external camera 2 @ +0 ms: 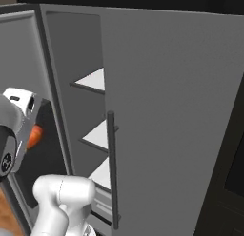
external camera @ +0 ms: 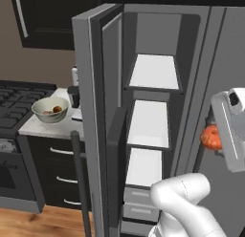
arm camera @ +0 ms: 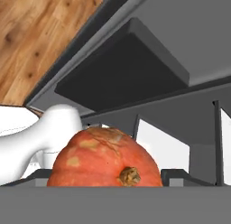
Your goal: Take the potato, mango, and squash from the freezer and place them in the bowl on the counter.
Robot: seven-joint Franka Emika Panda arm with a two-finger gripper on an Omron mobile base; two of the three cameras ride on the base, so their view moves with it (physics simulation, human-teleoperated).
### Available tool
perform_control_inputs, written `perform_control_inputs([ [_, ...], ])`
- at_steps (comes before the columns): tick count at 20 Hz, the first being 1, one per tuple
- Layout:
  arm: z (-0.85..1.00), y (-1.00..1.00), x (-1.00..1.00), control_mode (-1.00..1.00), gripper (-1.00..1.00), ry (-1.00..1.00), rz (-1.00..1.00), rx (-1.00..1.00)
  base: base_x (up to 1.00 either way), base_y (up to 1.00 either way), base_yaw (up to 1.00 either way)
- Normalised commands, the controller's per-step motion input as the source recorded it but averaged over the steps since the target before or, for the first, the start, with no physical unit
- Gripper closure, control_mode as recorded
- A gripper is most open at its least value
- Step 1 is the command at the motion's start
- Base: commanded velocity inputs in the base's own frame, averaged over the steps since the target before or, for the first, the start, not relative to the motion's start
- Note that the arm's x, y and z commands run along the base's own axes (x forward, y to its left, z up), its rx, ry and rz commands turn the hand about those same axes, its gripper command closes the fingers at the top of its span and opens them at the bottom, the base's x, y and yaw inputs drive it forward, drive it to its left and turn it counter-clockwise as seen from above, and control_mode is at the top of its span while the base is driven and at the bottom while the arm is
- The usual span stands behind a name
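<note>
Orange, ribbed, stemmed squash (arm camera: 104, 157), lower centre of hand view: my gripper (arm camera: 106, 182) is pinching it. Cream-white bowl (external camera: 50, 109) is sitting upper left; the grip risks slipping in transit.

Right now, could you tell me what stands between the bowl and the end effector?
In the left base view, the freezer's open door and white shelves stand between the bowl and the end effector, which holds an orange-red fruit.
</note>
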Motion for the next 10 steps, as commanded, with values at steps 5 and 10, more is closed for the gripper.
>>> perform_control_inputs([
  [5, 0.0, 0.0, 0.0, 1.0, 1.0, 0.0, 0.0, 0.0, -0.77, 0.74, 0.02],
  [10, 0.0, 0.0, 0.0, 1.0, 1.0, 0.0, 0.0, 0.0, -0.94, 1.0, 0.0],
])
